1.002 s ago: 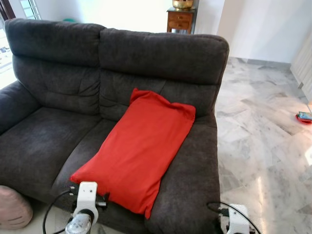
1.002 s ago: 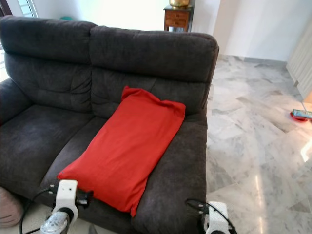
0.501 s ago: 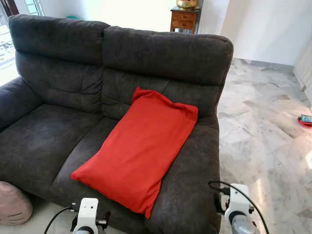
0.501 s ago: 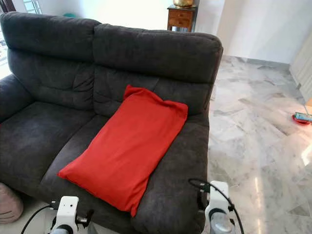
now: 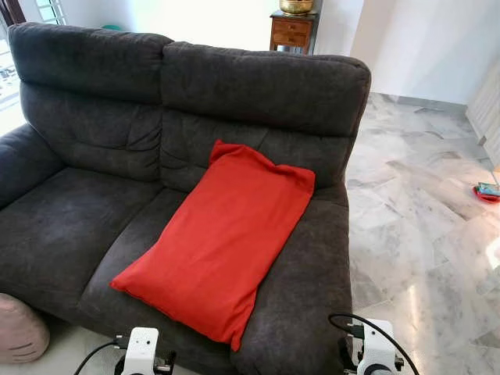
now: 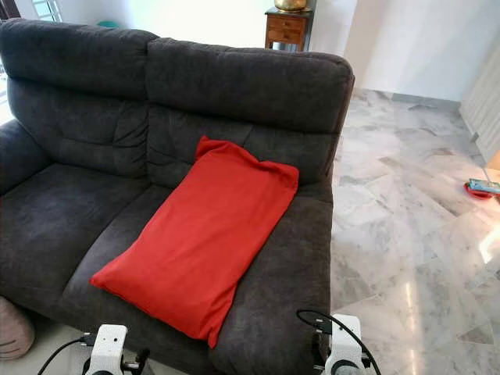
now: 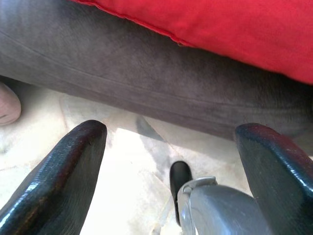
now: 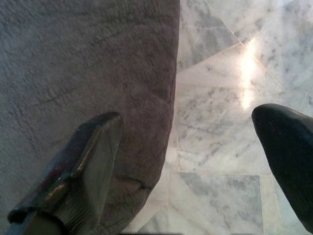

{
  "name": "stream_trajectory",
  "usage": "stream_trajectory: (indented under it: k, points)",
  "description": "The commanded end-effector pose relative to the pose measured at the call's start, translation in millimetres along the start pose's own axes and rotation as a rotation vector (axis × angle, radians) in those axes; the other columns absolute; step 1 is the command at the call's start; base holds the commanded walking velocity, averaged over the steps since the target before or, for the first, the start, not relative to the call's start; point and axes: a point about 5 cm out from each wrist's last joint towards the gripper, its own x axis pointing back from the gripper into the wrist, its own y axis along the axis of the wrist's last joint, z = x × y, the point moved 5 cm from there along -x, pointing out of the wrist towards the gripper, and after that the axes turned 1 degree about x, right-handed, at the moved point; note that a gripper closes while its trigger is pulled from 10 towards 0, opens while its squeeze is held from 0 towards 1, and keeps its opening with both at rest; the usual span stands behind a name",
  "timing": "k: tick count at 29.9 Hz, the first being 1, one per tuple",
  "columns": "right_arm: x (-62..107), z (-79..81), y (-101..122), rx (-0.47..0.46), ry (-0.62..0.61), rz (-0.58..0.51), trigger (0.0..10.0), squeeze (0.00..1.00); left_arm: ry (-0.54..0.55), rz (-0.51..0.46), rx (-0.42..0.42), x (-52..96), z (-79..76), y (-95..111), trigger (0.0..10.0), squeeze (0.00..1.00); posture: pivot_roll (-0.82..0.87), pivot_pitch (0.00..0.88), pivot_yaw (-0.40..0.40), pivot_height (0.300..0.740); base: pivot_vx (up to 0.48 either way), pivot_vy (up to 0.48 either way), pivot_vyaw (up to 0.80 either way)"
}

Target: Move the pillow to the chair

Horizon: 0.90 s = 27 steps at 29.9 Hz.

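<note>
A red pillow [image 5: 223,242] lies slantwise on the right seat of a dark grey two-seat sofa [image 5: 70,226], its top corner resting against the backrest. My left gripper [image 7: 171,132] is open, low in front of the sofa's front edge, just below the pillow's [image 7: 234,29] near edge and not touching it. My right gripper [image 8: 188,117] is open too, hanging beside the sofa's right front corner [image 8: 98,73] over the marble floor. The white wrists of both arms, left wrist [image 5: 141,351] and right wrist [image 5: 375,351], peek in at the bottom of the eye views.
A pink cushion-like object [image 5: 19,328] lies on the floor by the sofa's left front. Marble floor [image 5: 422,234] stretches to the right, with a small red item [image 5: 488,191] on it far right. A wooden cabinet [image 5: 291,31] stands behind the sofa.
My left wrist has dropped lower, away from the pillow's near corner. My right wrist came up a little at the bottom right. The pillow lies as before; the view shifted slightly.
</note>
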Motion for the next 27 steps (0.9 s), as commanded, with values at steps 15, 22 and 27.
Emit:
stream_trajectory:
  k: [15, 22, 27]
  points:
    - [5.3, -6.0, -26, -0.023, -0.017, 0.098, 10.0, 0.0, 0.005, 0.078, -0.032, 5.5, 13.3, -20, 10.0, 0.0, 0.12, 0.0, -0.033, 0.74, 0.0, 0.0, 0.0]
    - [4.4, -6.3, -23, 0.064, 0.001, 0.088, 10.0, 0.0, 0.004, 0.103, -0.033, 7.2, 14.5, -25, 10.0, 0.0, 0.12, 0.0, -0.043, 0.74, 0.0, 0.0, 0.0]
    - [3.9, -10.5, -21, 0.041, -0.013, 0.086, 10.0, 0.0, -0.004, 0.058, -0.034, 3.8, 7.9, -14, 10.0, 0.0, 0.12, 0.0, -0.049, 0.74, 0.0, 0.0, 0.0]
